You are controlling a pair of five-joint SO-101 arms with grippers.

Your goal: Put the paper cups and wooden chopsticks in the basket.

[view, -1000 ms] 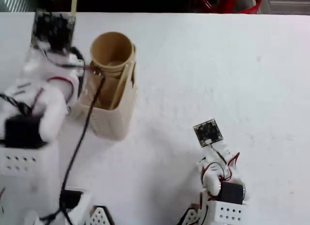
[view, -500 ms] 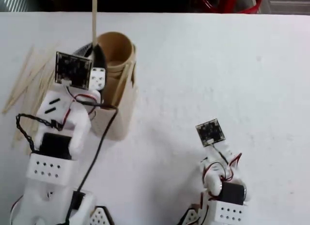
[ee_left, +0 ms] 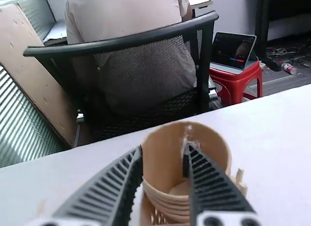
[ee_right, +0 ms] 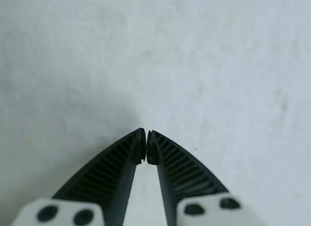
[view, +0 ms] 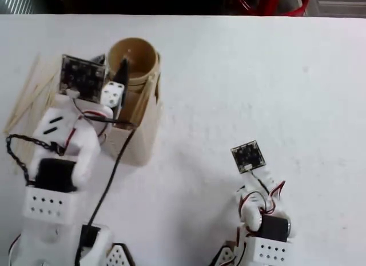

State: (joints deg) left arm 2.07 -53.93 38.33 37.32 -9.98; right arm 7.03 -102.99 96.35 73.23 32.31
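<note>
A cream perforated basket (view: pixel 137 141) stands at the left of the table, with a stack of tan paper cups (view: pixel 132 55) in its far end and wooden chopsticks (view: pixel 143 98) leaning beside the stack. My left gripper (view: pixel 119 70) hovers over the basket at the near rim of the cups. In the left wrist view the left gripper (ee_left: pixel 163 153) is open, the cup stack (ee_left: pixel 209 153) just beyond its fingers, nothing held. Several loose chopsticks (view: pixel 26 100) lie on the table left of the basket. My right gripper (ee_right: pixel 146 139) is shut, empty, above bare table.
The right arm (view: pixel 260 214) is folded near the front edge at centre right. The left arm's black cable (view: pixel 106 186) trails in front of the basket. The table's far edge (view: pixel 229 15) runs along the back, a black chair (ee_left: pixel 121 65) beyond it.
The left arm swung from the left to over the basket carrying an upright chopstick. That chopstick is now gone from the gripper, whose jaws stand open. The right arm stayed still.
</note>
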